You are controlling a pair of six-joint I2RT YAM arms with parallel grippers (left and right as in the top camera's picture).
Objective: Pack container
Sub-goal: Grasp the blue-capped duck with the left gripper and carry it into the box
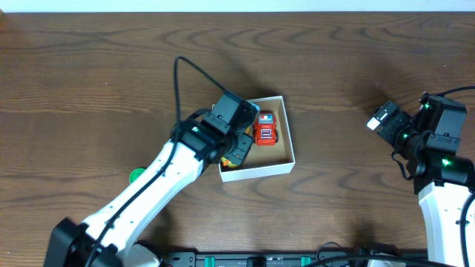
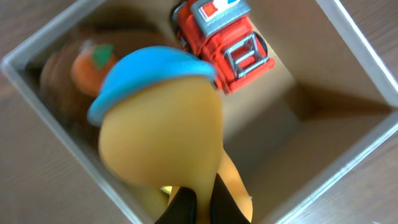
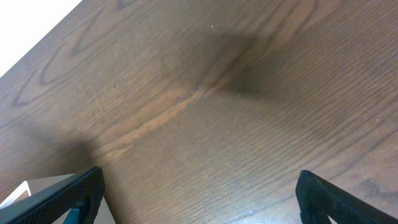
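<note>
The container (image 1: pixel 286 167) is a small white box with a tan inside, at the table's middle. A red toy truck (image 1: pixel 266 130) lies in its far part; it also shows in the left wrist view (image 2: pixel 224 37). My left gripper (image 1: pixel 236 145) is over the box's left side, shut on a yellow toy with a blue cap (image 2: pixel 161 118), held above the container (image 2: pixel 348 155). An orange and brown toy (image 2: pixel 84 68) lies in the box's corner behind it. My right gripper (image 3: pixel 199 199) is open and empty above bare table at the right.
A small green object (image 1: pixel 136 176) lies on the table left of the left arm. A corner of the white box (image 3: pixel 18 190) shows at the lower left of the right wrist view. The table's front edge holds a black rail (image 1: pixel 297 259).
</note>
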